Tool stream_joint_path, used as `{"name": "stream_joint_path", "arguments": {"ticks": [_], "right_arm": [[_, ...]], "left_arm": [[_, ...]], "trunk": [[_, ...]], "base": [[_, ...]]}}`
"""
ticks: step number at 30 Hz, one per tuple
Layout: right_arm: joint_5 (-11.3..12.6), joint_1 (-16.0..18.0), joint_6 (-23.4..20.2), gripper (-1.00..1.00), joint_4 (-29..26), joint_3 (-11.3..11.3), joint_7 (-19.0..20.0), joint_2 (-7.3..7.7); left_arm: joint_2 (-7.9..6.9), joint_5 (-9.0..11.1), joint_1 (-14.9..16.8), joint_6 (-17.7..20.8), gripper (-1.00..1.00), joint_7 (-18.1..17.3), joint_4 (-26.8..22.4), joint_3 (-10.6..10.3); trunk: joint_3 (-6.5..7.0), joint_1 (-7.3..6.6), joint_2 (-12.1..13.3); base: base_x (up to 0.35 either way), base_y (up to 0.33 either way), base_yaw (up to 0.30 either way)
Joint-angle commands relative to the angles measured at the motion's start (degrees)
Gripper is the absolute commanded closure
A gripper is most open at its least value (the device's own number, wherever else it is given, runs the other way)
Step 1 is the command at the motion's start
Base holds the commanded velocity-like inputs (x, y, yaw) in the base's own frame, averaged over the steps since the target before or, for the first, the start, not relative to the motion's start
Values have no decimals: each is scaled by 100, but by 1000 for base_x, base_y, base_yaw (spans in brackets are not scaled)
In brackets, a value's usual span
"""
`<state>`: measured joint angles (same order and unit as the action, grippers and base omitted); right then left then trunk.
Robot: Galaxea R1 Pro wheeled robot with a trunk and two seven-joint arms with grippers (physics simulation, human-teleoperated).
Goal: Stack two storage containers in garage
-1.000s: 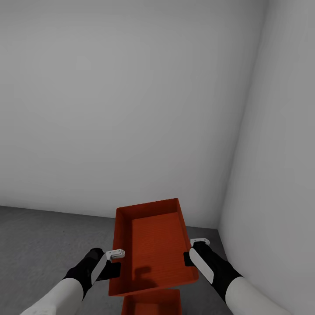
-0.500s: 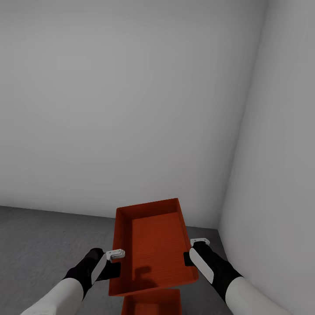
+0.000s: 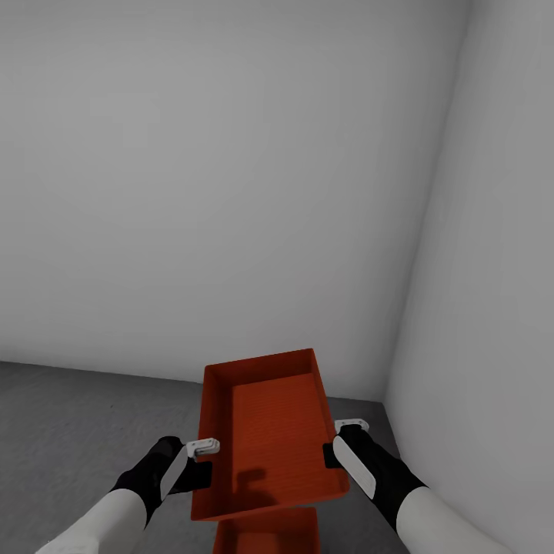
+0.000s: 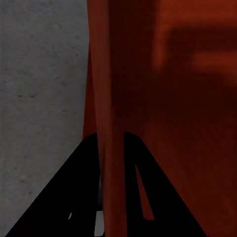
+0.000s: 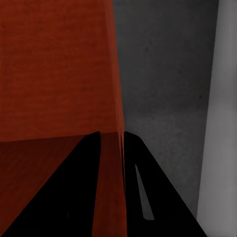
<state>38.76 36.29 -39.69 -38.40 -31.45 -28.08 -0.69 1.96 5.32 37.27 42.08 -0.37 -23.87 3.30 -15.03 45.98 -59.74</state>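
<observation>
The left gripper [image 3: 201, 446] is clamped on the left wall of the upper storage container [image 3: 269, 435], and the right gripper [image 3: 344, 428] is clamped on its right wall; in the left wrist view the orange-red wall runs straight between the two dark fingers [image 4: 79, 192], and the right wrist view shows the same with its own fingers [image 5: 74, 192] either side of the wall. Held between both arms, this orange-red bin hangs above the dark grey concrete floor [image 3: 69, 431] of the garage, near the corner where the back wall [image 3: 223, 185] meets the side wall [image 3: 492, 254]. A second storage container [image 3: 265, 532] sits below it at the bottom edge of the head view, partly hidden by the held one; it appears to rest on the floor, though its contact with the floor cannot be made out. Nothing has changed over the last second: both arms, the held bin and the camera are exactly where they were. That stillness suggests a pause for alignment above the lower bin, not a release. The stack is not yet made, since the upper bin looks offset forward from the lower one, so the likely need is to draw it back and lower it squarely before opening either grip.
</observation>
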Motion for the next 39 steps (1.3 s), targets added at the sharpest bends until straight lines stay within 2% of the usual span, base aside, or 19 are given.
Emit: {"name": "stream_joint_path", "arguments": {"ticks": [1, 39], "right_arm": [[105, 1, -11, 100, -1, -72, -49, -2], [105, 1, -11, 100, 0, -72, -40, -2]], "left_arm": [[33, 40, 8, 28, 100, 20, -12, 65], [33, 40, 8, 28, 100, 20, -12, 65]], "trunk": [[-29, 23, -48], [-1038, 858, -1572]], "base": [[0, 0, 0], [0, 0, 0]]}}
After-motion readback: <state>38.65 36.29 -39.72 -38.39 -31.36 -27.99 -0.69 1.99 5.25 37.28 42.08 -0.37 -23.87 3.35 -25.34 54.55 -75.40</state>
